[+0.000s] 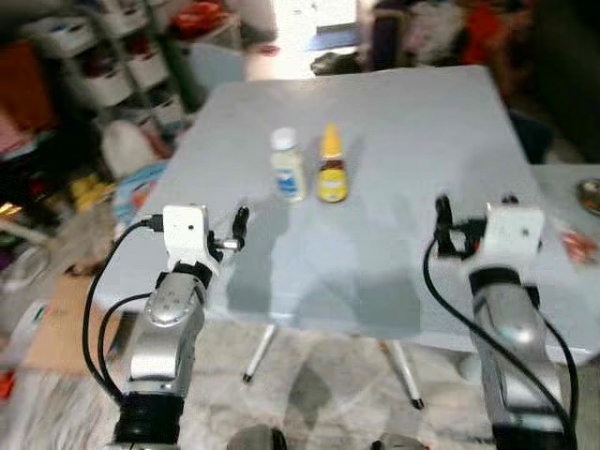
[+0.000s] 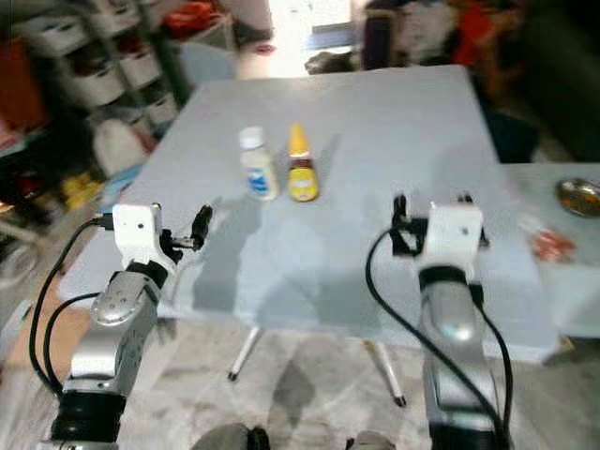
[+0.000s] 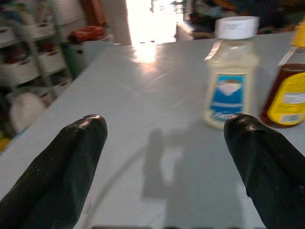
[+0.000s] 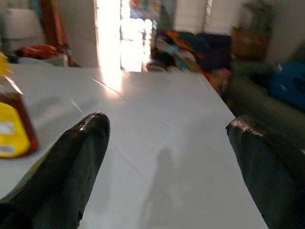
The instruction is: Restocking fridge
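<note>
I stand at the near edge of a pale grey folding table [image 1: 394, 150], both arms raised over its front portion. My left gripper [image 3: 164, 143] hangs above the table's near left side with its two black fingers [image 3: 71, 157] spread wide and nothing between them. My right gripper [image 4: 167, 148] is held over the near right side, its fingers [image 4: 76, 152] likewise parted and empty.

Two bottles stand upright near the middle of the table, just beside each other and well apart from both grippers. The one on my left is a pale, cream-coloured bottle [image 1: 287, 166] with a white cap and a blue label. The one on my right is a brown squeeze bottle [image 1: 331, 168] with a yellow cap and yellow label. In the left wrist view both lie ahead of the open fingers, the white-capped one nearer the centre line.

To my left, beyond the table, stand white storage shelves [image 1: 112, 66] crowded with bins. A second surface at my right carries a small metal dish [image 2: 578, 196].
</note>
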Robot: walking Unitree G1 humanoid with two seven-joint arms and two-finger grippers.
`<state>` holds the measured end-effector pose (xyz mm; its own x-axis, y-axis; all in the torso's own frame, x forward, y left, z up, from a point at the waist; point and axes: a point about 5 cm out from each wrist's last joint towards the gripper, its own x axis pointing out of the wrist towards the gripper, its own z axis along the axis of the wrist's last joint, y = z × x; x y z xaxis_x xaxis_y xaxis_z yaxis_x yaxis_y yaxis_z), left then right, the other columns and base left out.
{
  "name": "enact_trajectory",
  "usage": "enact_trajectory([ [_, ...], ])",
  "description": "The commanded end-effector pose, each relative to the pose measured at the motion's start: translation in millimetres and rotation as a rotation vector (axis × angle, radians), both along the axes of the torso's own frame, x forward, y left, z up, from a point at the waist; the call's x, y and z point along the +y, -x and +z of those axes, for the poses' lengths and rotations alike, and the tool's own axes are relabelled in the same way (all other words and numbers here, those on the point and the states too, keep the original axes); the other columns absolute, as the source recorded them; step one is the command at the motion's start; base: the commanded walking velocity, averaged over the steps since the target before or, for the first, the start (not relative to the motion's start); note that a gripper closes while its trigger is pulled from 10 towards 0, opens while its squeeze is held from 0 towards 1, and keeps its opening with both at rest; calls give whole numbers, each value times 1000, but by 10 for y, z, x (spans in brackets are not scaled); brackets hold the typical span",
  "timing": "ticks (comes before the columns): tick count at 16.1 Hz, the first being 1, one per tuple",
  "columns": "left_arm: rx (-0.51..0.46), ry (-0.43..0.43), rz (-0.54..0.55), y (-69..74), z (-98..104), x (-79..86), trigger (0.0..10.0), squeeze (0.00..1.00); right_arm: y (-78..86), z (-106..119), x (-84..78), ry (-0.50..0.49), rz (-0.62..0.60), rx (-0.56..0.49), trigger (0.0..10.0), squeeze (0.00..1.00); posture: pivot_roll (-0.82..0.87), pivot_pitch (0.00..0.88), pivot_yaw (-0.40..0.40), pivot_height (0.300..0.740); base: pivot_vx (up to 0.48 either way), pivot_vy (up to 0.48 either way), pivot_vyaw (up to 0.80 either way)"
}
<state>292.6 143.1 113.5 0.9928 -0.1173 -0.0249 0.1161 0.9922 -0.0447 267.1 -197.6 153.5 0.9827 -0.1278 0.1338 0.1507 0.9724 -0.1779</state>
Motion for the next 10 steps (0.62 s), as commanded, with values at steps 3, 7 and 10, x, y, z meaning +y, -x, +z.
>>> enact_trajectory([
  [3,10,2,65,8,-2,93,10000,0,-25,-29,68,-12,41,17,10000,0,-84,0,68,740,0,0,0],
  [7,37,10,153,158,-125,142,10000,0,-94,-107,189,-8,112,61,10000,0,-19,0,-40,740,0,0,0],
  [10,40,-5,165,222,-126,139,10000,0,-117,-154,253,-19,134,72,10000,0,37,0,-72,740,0,0,0],
])
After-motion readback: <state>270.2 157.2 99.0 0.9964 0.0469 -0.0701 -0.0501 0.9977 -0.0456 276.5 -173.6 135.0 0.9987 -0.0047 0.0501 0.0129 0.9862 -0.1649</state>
